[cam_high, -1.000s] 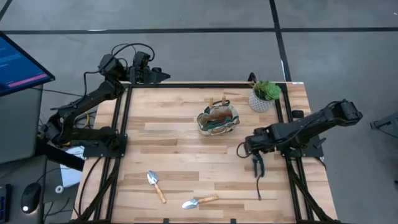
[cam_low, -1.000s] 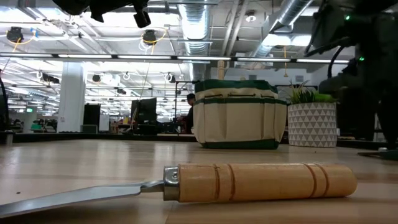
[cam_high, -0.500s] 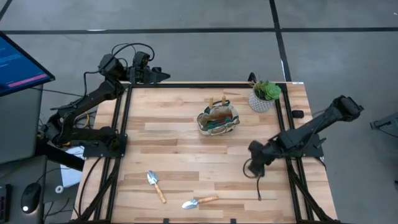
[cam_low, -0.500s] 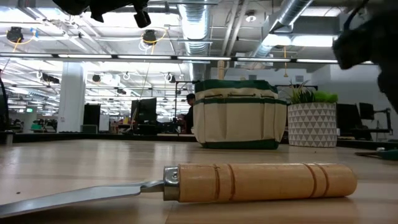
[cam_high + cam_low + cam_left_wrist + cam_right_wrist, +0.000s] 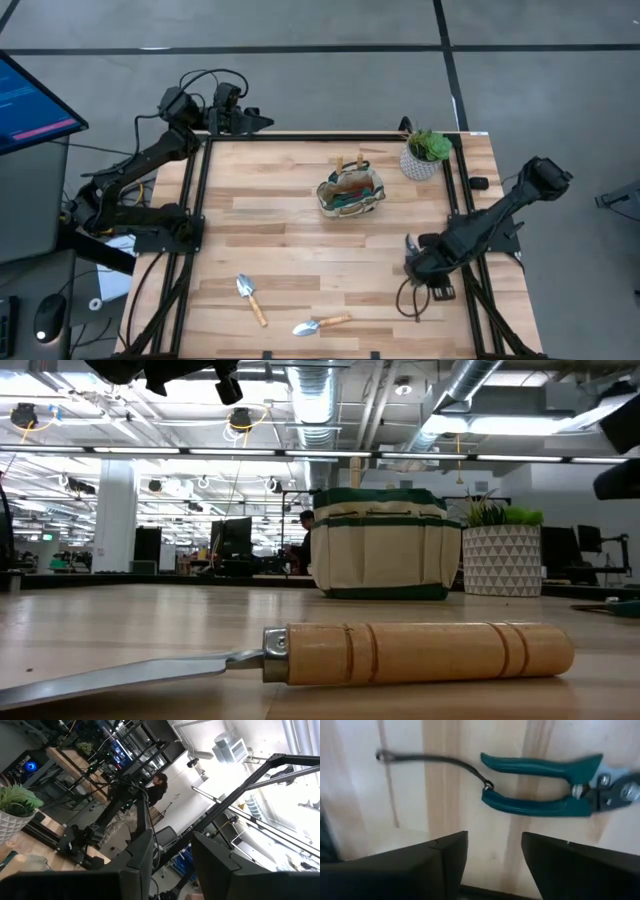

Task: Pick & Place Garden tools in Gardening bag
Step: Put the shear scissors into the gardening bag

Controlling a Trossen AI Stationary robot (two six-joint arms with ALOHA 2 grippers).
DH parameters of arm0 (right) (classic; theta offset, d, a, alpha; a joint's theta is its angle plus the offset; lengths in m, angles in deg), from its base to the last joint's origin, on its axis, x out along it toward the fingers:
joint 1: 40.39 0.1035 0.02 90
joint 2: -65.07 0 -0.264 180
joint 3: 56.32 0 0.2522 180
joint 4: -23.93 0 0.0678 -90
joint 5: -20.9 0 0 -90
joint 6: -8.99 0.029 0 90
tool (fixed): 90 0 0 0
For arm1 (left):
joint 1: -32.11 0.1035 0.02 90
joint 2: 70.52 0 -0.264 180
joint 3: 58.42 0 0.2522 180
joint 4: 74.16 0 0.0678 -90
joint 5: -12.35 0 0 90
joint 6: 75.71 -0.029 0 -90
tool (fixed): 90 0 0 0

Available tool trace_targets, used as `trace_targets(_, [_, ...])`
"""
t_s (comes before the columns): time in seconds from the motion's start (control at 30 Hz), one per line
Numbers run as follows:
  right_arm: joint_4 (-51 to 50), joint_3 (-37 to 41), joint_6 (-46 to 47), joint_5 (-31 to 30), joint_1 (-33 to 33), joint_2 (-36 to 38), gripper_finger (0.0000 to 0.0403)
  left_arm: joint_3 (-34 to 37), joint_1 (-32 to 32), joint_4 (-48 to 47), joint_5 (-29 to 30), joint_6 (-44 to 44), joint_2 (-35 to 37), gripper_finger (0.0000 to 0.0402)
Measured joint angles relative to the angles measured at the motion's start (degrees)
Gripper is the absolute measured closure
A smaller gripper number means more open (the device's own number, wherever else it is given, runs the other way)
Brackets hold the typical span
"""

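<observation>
A: From the left, what is there?

B: The left end effector (image 5: 170,865) waits at the far left corner of the desk (image 5: 290,250), fingers apart, holding nothing. Two trowels (image 5: 250,298) lie near the front edge. The bag (image 5: 350,192) stands at the centre back.

A: And on the right?

B: The right end effector (image 5: 492,855) hangs just above the shears (image 5: 545,790), fingers apart and empty. The shears lie flat near the right front edge. I think this is the approach step; next it must go down, straddle the handles and close.
</observation>
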Motion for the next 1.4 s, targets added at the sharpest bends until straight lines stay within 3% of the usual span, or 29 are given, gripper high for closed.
trace_targets(0.13, [-1.1, 0.0, -3.6, -3.7, 2.3, -2.1, 0.0216, 0.0, 0.0, 0.0, 0.0, 0.0, 0.0, 0.0294])
trace_targets(0.43, [1.7, 1.5, -2.7, -0.3, 4.5, -11.9, 0.023, 0.0, 0.0, 0.0, 0.0, 0.0, 0.0, 0.0294])
trace_targets(0.67, [9.8, -3.0, -1.1, -1.0, -1.0, -17.1, 0.0241, 0.0, 0.0, 0.0, 0.0, 0.0, 0.0, 0.0294])
trace_targets(1.1, [13.2, -12.9, -13.1, -7.1, -14.3, -15.5, 0.0248, 0.0, 0.0, 0.0, 0.0, 0.0, 0.0, 0.0294])
trace_targets(1.4, [10.8, -8.9, -14.4, -6.2, -12.8, -16.2, 0.0249, 0.0, 0.0, 0.0, 0.0, 0.2, 0.0, 0.0294])
